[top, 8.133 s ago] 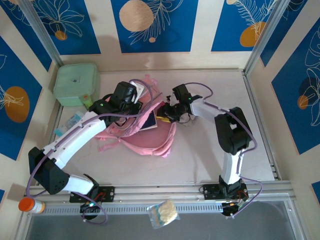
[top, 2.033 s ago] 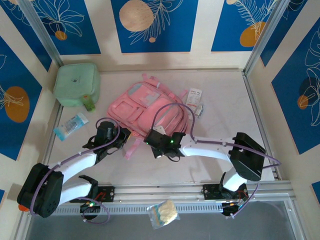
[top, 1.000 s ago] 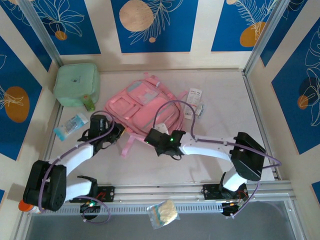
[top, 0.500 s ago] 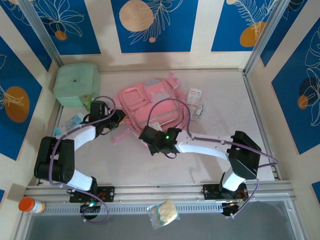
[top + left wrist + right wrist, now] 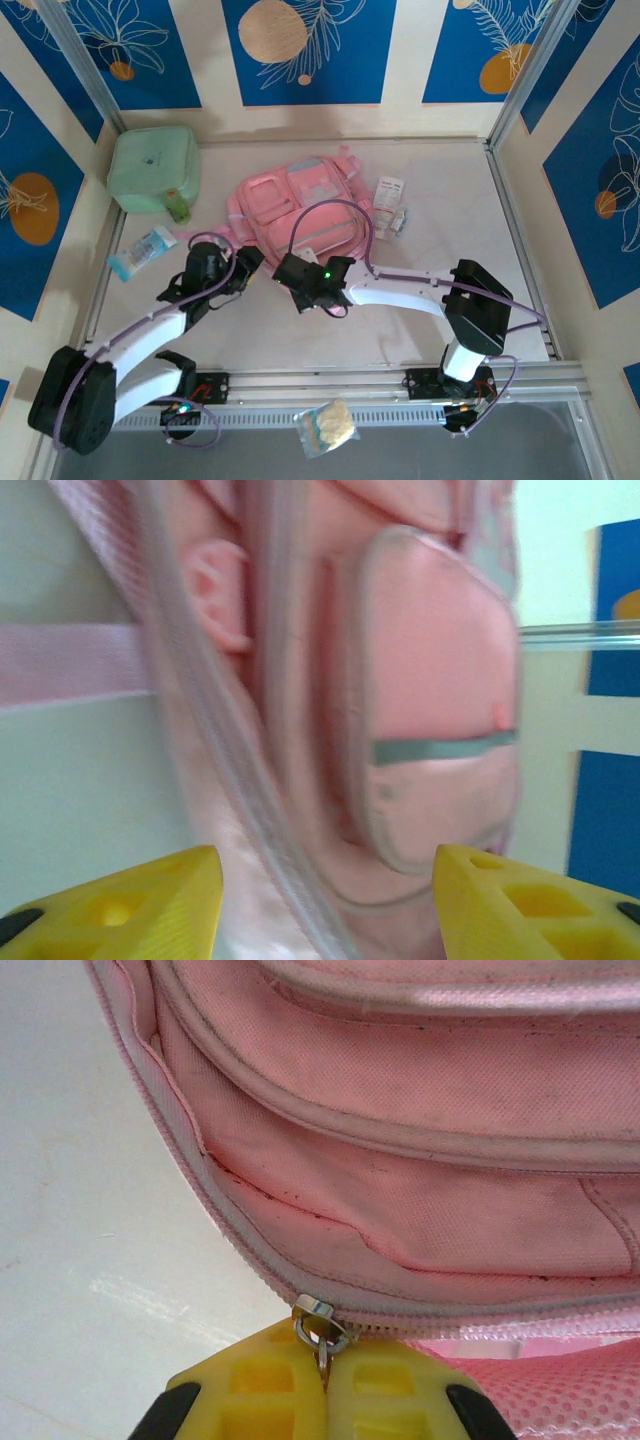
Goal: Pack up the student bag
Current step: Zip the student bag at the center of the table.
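Observation:
The pink student bag (image 5: 300, 205) lies flat in the middle of the table, front pockets up. My right gripper (image 5: 289, 264) is at its near edge and, in the right wrist view, my right gripper (image 5: 325, 1372) is shut on the metal zipper pull (image 5: 320, 1328) of the zip running along the student bag (image 5: 400, 1160). My left gripper (image 5: 246, 262) hovers by the bag's near-left corner. In the left wrist view my left gripper (image 5: 320, 900) is open, its yellow fingertips (image 5: 150, 890) apart, with the student bag (image 5: 430, 710) and a strap ahead, not gripped.
A mint-green soft case (image 5: 152, 168) sits at the back left with a small green bottle (image 5: 178, 208) beside it. A blue packet (image 5: 143, 250) lies left of my left arm. White packets (image 5: 390, 207) lie right of the bag. A clear pouch (image 5: 325, 428) rests beyond the front rail.
My left gripper has opened and pulled back toward the near side, away from the bag's left edge. The bag has turned and slid toward the back. The right gripper stays shut on the zipper pull.

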Controlling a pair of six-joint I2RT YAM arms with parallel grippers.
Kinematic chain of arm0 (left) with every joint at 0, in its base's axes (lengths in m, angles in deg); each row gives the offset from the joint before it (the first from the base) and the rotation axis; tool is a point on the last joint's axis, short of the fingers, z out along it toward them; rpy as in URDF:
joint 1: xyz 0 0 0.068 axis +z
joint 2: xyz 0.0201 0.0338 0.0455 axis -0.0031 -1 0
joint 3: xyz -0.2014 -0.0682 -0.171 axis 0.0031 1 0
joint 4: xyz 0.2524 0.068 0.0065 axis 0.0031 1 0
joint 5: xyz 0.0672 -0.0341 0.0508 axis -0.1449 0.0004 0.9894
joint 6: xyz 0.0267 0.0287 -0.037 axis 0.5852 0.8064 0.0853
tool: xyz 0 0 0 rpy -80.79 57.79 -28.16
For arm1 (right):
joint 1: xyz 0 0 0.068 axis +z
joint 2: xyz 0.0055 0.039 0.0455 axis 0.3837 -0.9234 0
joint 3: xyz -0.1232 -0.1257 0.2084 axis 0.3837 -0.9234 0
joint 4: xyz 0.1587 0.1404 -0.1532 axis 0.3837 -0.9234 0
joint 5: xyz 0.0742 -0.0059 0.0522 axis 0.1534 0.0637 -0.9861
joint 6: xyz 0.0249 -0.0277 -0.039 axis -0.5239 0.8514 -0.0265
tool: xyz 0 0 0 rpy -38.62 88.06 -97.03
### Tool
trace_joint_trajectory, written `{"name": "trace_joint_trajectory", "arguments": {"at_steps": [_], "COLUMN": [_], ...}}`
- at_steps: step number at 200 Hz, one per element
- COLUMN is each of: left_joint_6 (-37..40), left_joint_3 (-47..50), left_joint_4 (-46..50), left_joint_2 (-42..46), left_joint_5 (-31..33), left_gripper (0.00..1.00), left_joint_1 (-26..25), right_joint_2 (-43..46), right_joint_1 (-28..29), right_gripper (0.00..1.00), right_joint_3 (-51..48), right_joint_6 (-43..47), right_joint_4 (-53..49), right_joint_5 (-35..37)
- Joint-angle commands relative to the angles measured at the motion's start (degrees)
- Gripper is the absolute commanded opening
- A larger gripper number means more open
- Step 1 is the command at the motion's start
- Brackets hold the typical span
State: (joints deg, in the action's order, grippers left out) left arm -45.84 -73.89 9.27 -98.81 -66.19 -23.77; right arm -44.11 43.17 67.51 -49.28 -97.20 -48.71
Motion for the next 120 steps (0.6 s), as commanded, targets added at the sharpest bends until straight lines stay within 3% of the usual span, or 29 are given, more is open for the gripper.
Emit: {"name": "trace_joint_trajectory", "arguments": {"at_steps": [1,31,98,120], "left_joint_6": [-6.39,-13.17,-17.39,-18.89], "left_joint_3": [0.87,3.40,0.37,-1.38], "left_joint_4": [-0.48,-5.00,-9.44,-11.89], "left_joint_2": [1.44,-0.45,-8.23,-12.12], "left_joint_5": [8.94,14.53,19.02,19.99], "left_gripper": [0.58,0.58,0.53,0.45], "left_joint_1": [-5.20,-11.43,-17.70,-19.27], "right_joint_2": [-0.59,-0.89,-1.48,-1.90], "right_joint_1": [1.14,1.47,2.71,2.86], "right_gripper": [0.00,0.00,0.00,0.00], "right_joint_3": [1.43,1.75,2.59,2.78], "right_joint_6": [-1.18,-1.36,-2.26,-2.06], "right_joint_4": [0.46,0.77,-0.65,-0.41], "right_joint_5": [-0.40,-0.43,2.40,2.46]}}
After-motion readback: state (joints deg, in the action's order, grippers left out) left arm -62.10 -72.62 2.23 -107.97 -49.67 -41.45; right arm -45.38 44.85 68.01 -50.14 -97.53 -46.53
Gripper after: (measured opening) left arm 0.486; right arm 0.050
